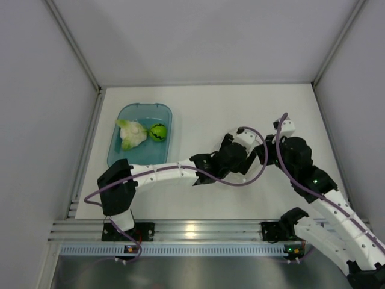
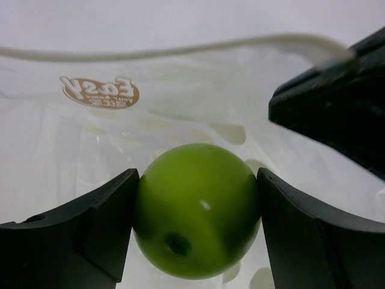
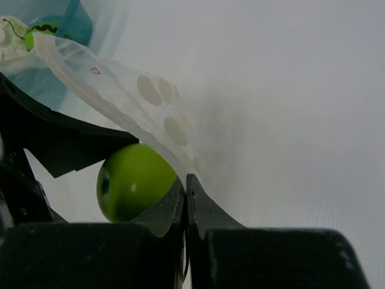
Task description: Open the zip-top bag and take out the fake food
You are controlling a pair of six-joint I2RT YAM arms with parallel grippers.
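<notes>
While the left jaws sit inside the mouth of the zip-top bag (image 2: pixel 198 90), they are closed on the plain lime-green ball (image 2: pixel 192 217), one pad touching each flank. The right jaws are clenched flat on the bag's thin film near its rim, holding the mouth up over the ball. Both arms meet mid-tabletop (image 1: pixel 240 102), to the right of the teal tub (image 1: pixel 139 111). From above the arms hide the bag, so I cannot tell how it lies.

The leafy lump (image 1: pixel 131 133) and the striped green ball (image 1: pixel 158 132) lie in the tub. The lime ball looks like the last piece to come out.

Risks, as I judge them:
- The ball is smooth and round. A tilt or a quick pull could squirt it from the pads, and it would roll.
- The film drapes close over the ball. If it drags on withdrawal, the bag may follow, or the right pinch may slip off the plastic.
- The two wrists are very near each other. A pull-out angled toward the right arm could knock it.

Room:
- Bare white tabletop lies between the arms and the tub.
- The tub's raised rim needs lift to cross.
- Enclosure walls (image 1: pixel 36 132) close the left, right and far sides.
- The metal rail (image 1: pixel 198 232) bounds the near edge.
</notes>
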